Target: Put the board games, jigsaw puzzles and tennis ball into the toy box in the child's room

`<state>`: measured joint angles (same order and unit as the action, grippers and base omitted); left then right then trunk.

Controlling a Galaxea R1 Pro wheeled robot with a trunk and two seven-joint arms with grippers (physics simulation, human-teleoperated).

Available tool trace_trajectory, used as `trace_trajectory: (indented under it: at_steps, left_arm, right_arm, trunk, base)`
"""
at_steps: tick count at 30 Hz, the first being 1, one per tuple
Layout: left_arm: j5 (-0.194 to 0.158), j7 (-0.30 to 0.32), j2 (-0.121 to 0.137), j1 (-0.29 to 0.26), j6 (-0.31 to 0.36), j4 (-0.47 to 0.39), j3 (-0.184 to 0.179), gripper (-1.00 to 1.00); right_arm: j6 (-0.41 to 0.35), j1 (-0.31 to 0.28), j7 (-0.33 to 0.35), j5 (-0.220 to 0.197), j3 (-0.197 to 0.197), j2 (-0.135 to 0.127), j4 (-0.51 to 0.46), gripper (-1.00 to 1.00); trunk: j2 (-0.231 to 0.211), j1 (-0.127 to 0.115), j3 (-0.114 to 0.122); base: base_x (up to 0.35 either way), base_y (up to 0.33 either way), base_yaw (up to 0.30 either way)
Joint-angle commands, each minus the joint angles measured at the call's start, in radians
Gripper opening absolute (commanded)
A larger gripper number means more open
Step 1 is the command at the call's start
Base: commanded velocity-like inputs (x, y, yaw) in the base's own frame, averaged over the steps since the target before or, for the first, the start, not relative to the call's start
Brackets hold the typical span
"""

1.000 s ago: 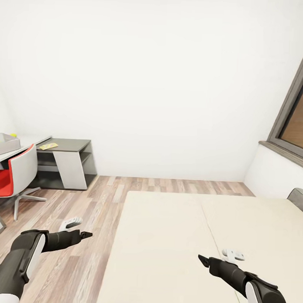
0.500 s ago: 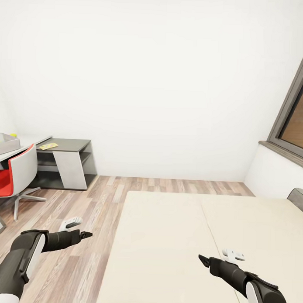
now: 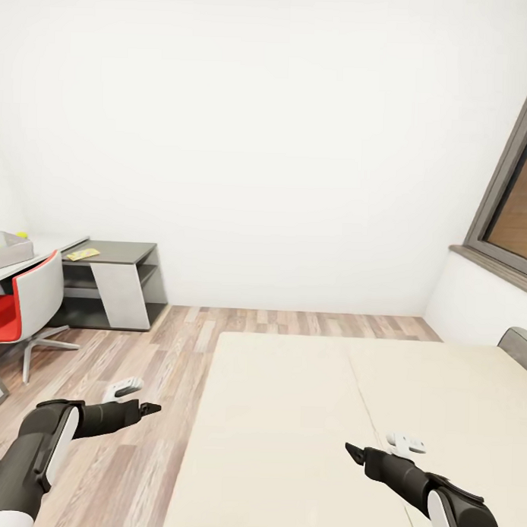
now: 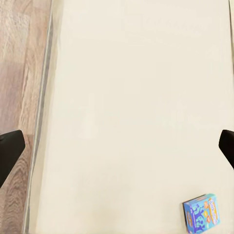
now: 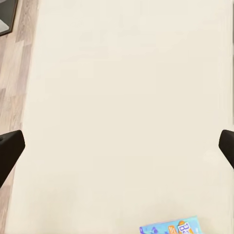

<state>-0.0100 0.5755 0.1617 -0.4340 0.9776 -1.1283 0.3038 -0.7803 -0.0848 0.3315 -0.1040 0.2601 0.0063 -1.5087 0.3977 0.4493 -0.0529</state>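
Both arms held low and forward, grippers empty and spread.

The left gripper (image 3: 146, 406) sits at the end of a dark forearm that reaches in from the lower left, angled toward the middle, with a white band near the elbow. The right gripper (image 3: 351, 450) points up and toward the left from the lower right on a similar black arm. In each wrist view the 2 dark fingertips (image 4: 9, 153) (image 5: 9, 148) stand wide apart, holding nothing.

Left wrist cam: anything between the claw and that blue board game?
Nothing: bare beige bed separates the open left claw from the board game.
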Motion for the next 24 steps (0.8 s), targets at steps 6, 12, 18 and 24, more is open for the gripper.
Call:
trace_trajectory:
  at_steps: [6,12,18,24]
  left_arm:
    - [-0.001,0.003,0.0,-0.001,0.006,-0.001,0.003,1.0]
    - [-0.001,0.003,0.0,-0.001,0.006,-0.001,0.003,1.0]
    - [-0.001,0.003,0.001,-0.001,0.006,-0.001,0.003,1.0]
    - [-0.001,0.003,0.0,0.0,0.006,-0.001,0.003,1.0]
  right_arm:
    - [-0.007,-0.001,0.0,-0.009,0.002,0.001,-0.001,1.0]
    - [-0.007,-0.001,0.0,-0.009,0.002,0.001,-0.001,1.0]
    - [-0.007,-0.001,0.0,-0.009,0.002,0.001,-0.001,1.0]
    - [-0.007,-0.001,0.0,-0.009,0.002,0.001,-0.001,1.0]
  trunk:
    - [0.002,0.001,-0.002]
    - [0.002,0.001,-0.002]
    - [0.002,0.001,-0.002]
    - [0.002,0.001,-0.002]
  base:
    - [0.0,-0.06,0.0]
    - [0.0,-0.013,0.0]
    - [0.0,-0.003,0.0]
    - [0.0,0.0,0.0]
